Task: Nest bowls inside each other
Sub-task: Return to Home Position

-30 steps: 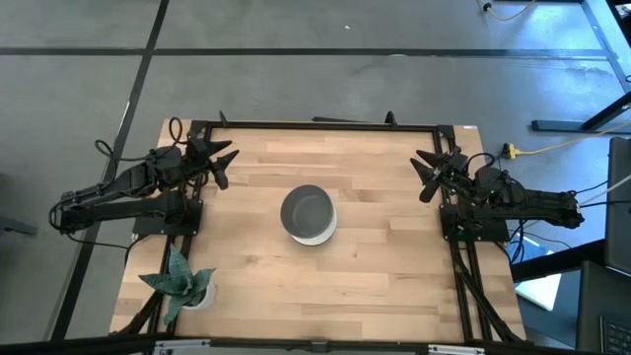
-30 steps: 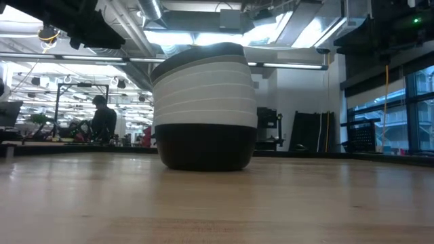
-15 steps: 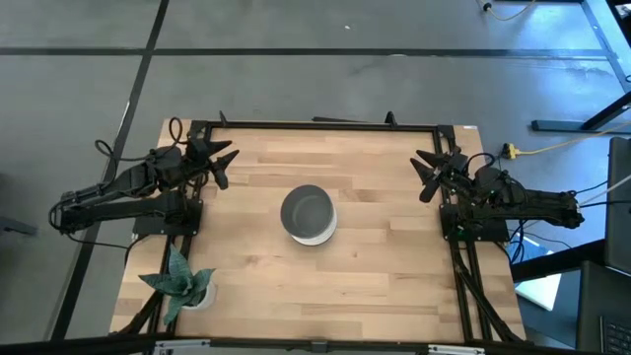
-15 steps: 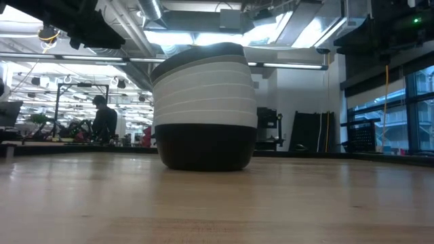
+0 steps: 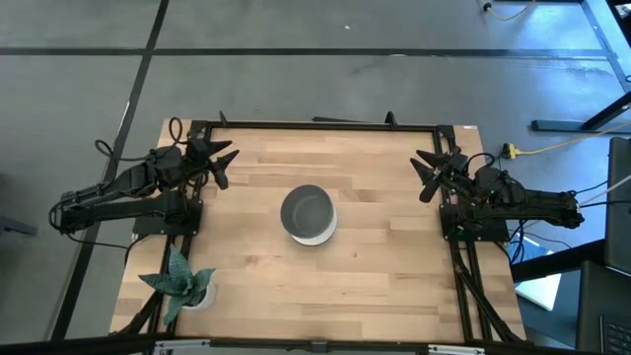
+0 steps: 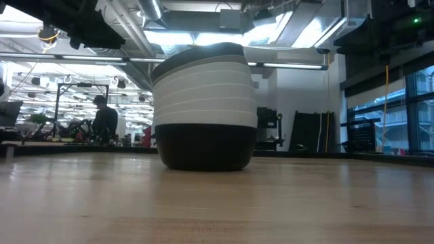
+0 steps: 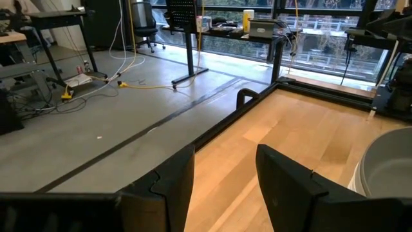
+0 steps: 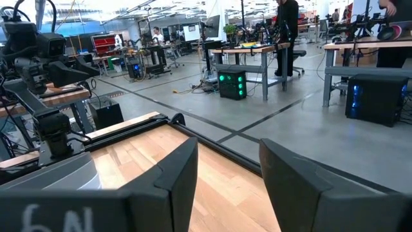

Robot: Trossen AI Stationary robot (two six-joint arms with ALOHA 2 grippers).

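A single nested stack of bowls [image 5: 309, 214] stands at the table's middle, its bottom resting on the wood. In the low view the stack [image 6: 204, 107] has a black bowl lowest, white rims banded above it and a grey bowl on top. My left gripper [image 5: 219, 158] is open, raised over the far left part of the table, apart from the stack. My right gripper [image 5: 427, 169] is open too, over the far right part. The left wrist view shows the stack's grey rim [image 7: 386, 171] at the side.
A small green spiky plant [image 5: 179, 281] in a pot sits at the near left corner. A black frame [image 5: 315, 124] borders the table's far edge and sides. Bare wood lies all around the stack. A person stands at benches far behind [image 6: 103, 120].
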